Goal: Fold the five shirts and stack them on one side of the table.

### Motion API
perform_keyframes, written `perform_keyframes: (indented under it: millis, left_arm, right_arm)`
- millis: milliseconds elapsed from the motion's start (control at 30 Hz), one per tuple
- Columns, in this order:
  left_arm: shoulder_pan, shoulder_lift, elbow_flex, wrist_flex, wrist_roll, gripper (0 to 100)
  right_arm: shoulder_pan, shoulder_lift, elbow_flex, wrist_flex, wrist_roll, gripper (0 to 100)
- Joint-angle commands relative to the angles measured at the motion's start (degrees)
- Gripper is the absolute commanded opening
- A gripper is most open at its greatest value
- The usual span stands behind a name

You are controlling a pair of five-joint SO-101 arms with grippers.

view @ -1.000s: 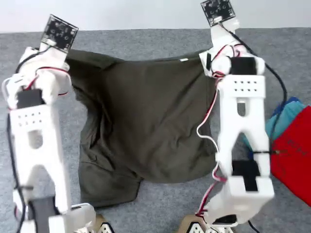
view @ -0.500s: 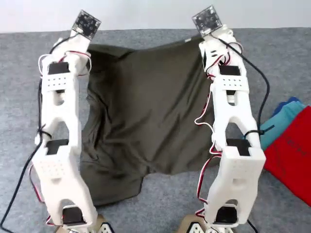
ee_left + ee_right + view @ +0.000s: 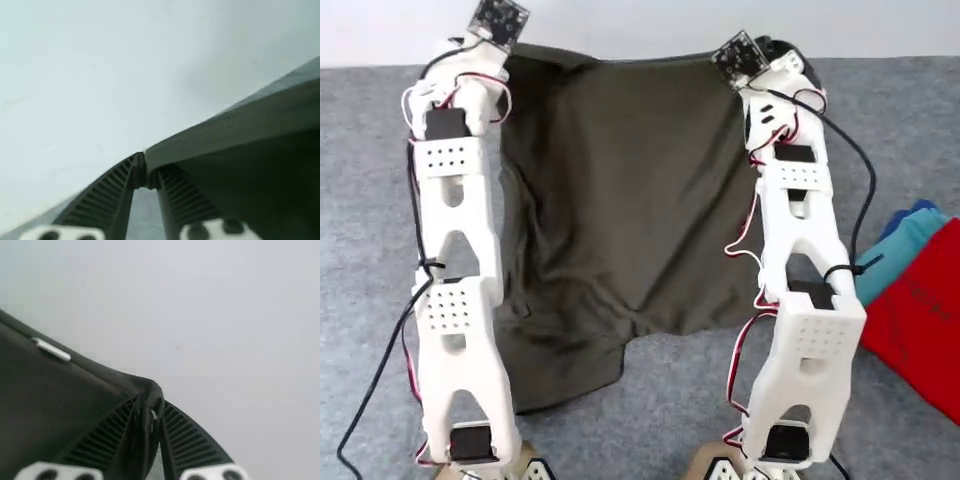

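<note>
A dark olive shirt (image 3: 620,190) hangs stretched between both arms above the grey table (image 3: 365,200), its lower part trailing on the table near the front. My left gripper (image 3: 145,172) is shut on the shirt's far left edge (image 3: 240,145), up at the back left in the high view. My right gripper (image 3: 146,407) is shut on the shirt's far right edge (image 3: 65,405), near a small white label (image 3: 51,349). A red shirt (image 3: 920,320) and a teal shirt (image 3: 895,250) lie at the table's right edge.
Both white arms (image 3: 455,250) (image 3: 800,260) reach far back along the two sides of the olive shirt. A blue bit of cloth (image 3: 918,209) peeks out behind the teal shirt. A pale wall (image 3: 640,25) rises behind the table.
Both arms have stretched toward the back of the table, drawing the olive shirt along and pulling its top edge taut between them. The shirt's lower hem has dragged a little farther back.
</note>
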Motion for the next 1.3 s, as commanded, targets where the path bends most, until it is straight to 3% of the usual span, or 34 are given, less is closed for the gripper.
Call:
perform_keyframes:
  millis: [0,167,400,633,833,1267]
  left_arm:
    - [1.1,-1.1,-7.2,10.7,-0.8,1]
    - [2.5,-0.9,-13.1,27.9,-4.1,1]
    - [3.1,-1.1,-19.1,48.6,-8.7,1]
    - [3.9,-5.7,-16.1,50.0,-7.7,1]
    - [6.1,-18.7,2.4,50.1,-8.7,0]
    - [11.9,-57.0,61.8,50.0,-12.8,0]
  right_arm:
    - [1.7,-1.3,-0.5,2.8,0.6,0.9]
    - [1.6,-5.2,-0.6,17.8,0.0,0.9]
    - [1.6,-13.3,-0.6,40.7,-8.6,0.9]
    - [1.2,-17.5,-0.6,53.1,-10.7,0.9]
    - [1.2,-20.3,-0.6,62.4,-10.5,0.9]
    - [1.5,-26.2,-0.6,89.1,-10.3,0.9]
